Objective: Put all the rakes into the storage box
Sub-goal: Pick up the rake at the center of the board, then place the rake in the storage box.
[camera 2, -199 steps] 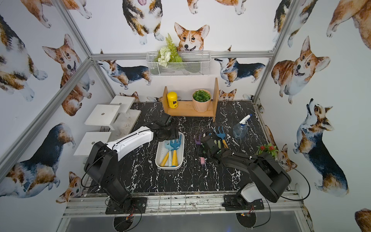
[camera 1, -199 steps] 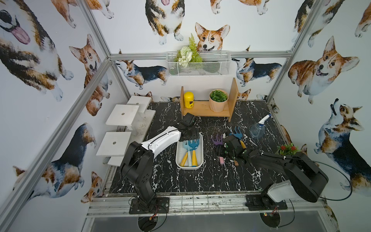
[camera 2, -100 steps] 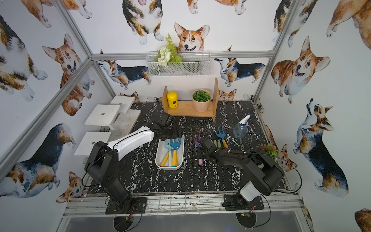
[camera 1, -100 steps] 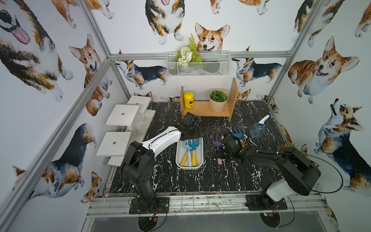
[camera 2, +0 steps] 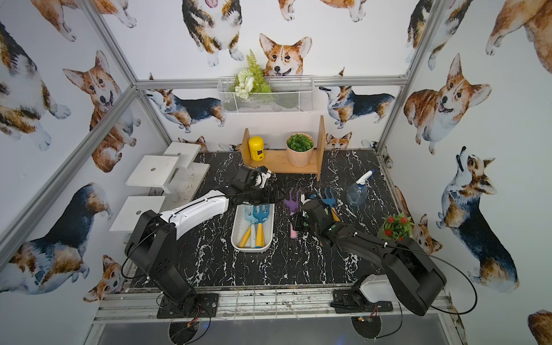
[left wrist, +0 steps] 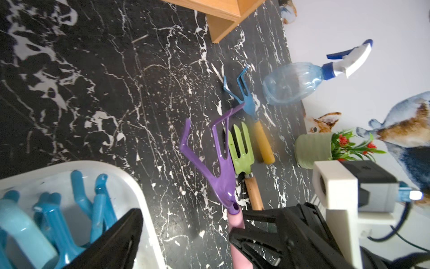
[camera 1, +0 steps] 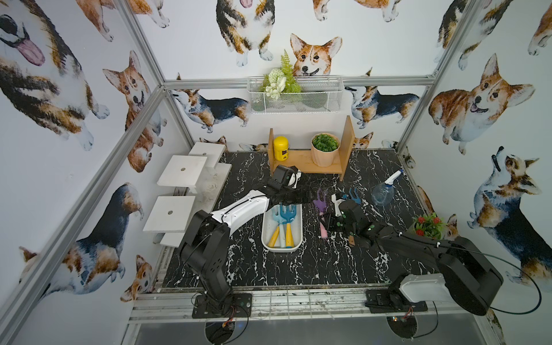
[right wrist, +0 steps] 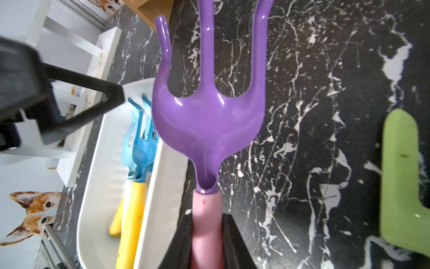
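Right wrist view shows the step most clearly: the right claw [right wrist: 207, 242] is clamped on the pink handle of the purple rake [right wrist: 207, 121], just behind its head. The rake is over the black marble tabletop [right wrist: 302, 163], just beside the long wall of the storage box [right wrist: 104, 174] and outside it. It is held a little raised. The box holds three blue tools, two with yellow handles [right wrist: 139, 151] and one with a pale handle.

The left claw [left wrist: 186, 223] has its fingers wide apart and holds nothing. It hangs at the far end of the box, close to the purple rake.

I judge that the grasp is made and the transfer is the step in hand. The next move calls for a handover to the open left claw, which should close on the rake before the right claw lets go. The rake should be kept along the length of the box, so that it fits beside the three tools inside. The left claw is there to take the rake — a contact there is intended. A green fork [left wrist: 240, 149] lies on the other side of the rake and need not be touched.
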Controlling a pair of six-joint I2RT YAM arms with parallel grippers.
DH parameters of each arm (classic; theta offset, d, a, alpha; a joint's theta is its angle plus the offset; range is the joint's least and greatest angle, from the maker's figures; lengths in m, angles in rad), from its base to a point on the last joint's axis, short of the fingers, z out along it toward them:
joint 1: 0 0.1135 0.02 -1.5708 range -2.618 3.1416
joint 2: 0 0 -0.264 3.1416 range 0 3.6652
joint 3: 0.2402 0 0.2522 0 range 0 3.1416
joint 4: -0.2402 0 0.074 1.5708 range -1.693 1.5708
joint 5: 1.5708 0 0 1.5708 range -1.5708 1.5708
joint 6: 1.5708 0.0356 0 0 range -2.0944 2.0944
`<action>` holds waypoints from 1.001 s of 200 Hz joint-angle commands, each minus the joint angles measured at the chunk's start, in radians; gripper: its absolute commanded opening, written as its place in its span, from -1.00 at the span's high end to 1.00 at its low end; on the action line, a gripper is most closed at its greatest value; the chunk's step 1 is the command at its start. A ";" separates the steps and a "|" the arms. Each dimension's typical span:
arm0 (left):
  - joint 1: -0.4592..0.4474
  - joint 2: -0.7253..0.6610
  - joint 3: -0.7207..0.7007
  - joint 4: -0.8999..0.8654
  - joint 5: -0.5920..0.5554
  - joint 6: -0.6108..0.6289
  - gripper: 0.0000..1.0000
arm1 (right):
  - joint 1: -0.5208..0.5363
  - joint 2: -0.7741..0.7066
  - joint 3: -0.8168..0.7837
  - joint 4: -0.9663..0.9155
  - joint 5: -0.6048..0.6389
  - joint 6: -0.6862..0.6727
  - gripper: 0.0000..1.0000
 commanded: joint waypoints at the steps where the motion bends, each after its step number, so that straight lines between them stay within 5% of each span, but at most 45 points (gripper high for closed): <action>1: 0.000 0.012 -0.003 0.062 0.076 0.015 -0.84 | 0.002 -0.005 0.014 0.062 -0.032 0.016 1.00; 102: 0.000 0.096 0.019 0.145 0.113 0.012 -0.42 | 0.004 0.012 0.065 0.139 -0.106 0.068 1.00; 118: 0.000 0.094 0.015 0.155 0.111 0.015 -0.15 | 0.013 0.020 0.068 0.147 -0.107 0.070 1.00; 154: 0.002 0.064 -0.022 0.139 0.095 0.028 0.98 | 0.031 0.038 0.089 0.128 -0.091 0.053 0.98; 172: 0.004 0.036 -0.047 0.104 0.065 0.052 1.00 | 0.035 0.042 0.093 0.127 -0.088 0.048 0.94; 183: 0.010 0.007 -0.072 0.095 0.046 0.057 1.00 | 0.036 0.043 0.090 0.128 -0.084 0.050 0.77; 200: 0.023 -0.041 -0.111 0.089 0.009 0.053 1.00 | 0.037 0.037 0.084 0.131 -0.063 0.055 0.11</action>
